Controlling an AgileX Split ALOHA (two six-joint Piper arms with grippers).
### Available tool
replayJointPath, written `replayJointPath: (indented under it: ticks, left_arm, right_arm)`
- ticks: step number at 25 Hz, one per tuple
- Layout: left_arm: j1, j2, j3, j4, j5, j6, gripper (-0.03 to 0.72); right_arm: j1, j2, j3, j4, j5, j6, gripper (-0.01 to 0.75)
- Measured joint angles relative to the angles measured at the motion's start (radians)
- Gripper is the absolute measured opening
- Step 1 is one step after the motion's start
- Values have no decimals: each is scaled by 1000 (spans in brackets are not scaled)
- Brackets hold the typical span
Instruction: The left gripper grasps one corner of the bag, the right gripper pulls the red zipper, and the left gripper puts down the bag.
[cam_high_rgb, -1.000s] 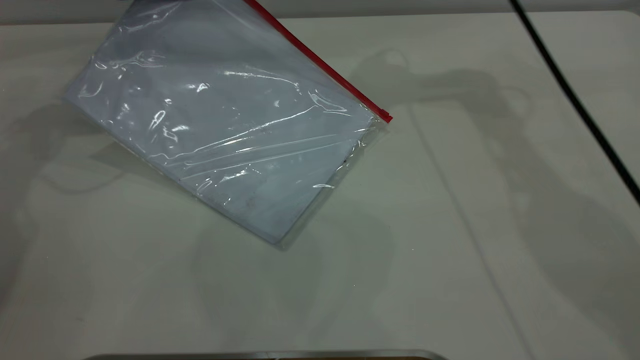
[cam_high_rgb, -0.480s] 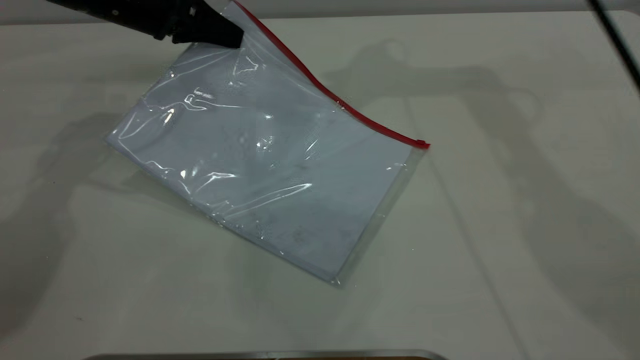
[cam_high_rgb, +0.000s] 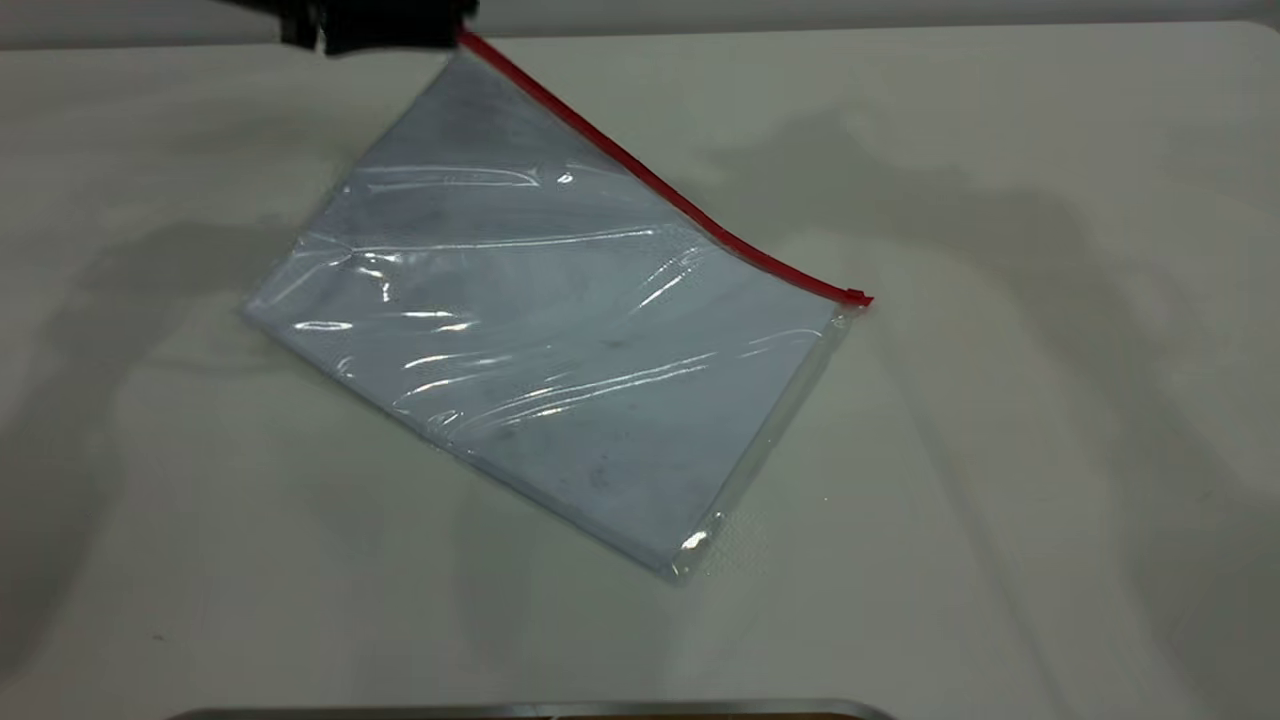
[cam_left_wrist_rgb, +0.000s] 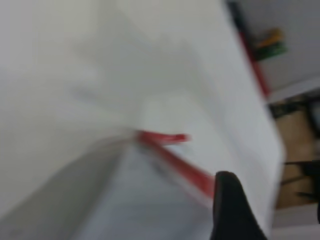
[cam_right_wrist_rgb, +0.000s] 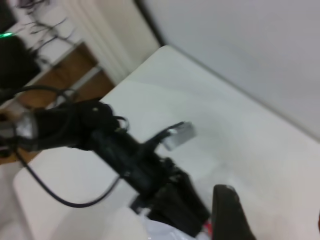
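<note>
The bag (cam_high_rgb: 560, 340), a clear pouch with a white sheet inside, lies nearly flat on the white table. The red zipper (cam_high_rgb: 650, 185) runs along its far long side, with the slider tab (cam_high_rgb: 857, 296) at the right end. My left gripper (cam_high_rgb: 450, 28) is at the top edge of the exterior view, opening at the far corner (cam_high_rgb: 468, 45) where the red strip ends. That corner is slightly raised. The right wrist view shows the left gripper (cam_right_wrist_rgb: 175, 212) on the bag. My right gripper (cam_right_wrist_rgb: 227, 215) is out of the exterior view and hovers high above the table.
A grey metal edge (cam_high_rgb: 530, 711) runs along the table's front. The left arm's body and looped cable (cam_right_wrist_rgb: 80, 130) show in the right wrist view. The table's far edge and a wooden floor (cam_left_wrist_rgb: 295, 150) lie beyond the bag.
The bag has shifted right. The left gripper has moved back to the top edge. The black cable at the right has left the view.
</note>
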Motion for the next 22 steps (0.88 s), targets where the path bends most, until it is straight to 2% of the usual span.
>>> replayJointPath:
  ticks: [4, 8, 14, 22]
  left_arm:
    - [22, -83, 0, -1, 67, -12, 474]
    - [44, -202, 0, 4, 75, -42, 474]
    - [55, -416, 0, 51, 85, -122, 474]
    - [55, -694, 0, 332, 86, -396, 471]
  right_arm:
    - [0, -104, 36, -84, 0, 56, 463]
    - [0, -218, 169, -149, 0, 81, 463]
    - [0, -433, 507, -275, 0, 83, 463]
    - [0, -786, 1037, -482, 0, 83, 455]
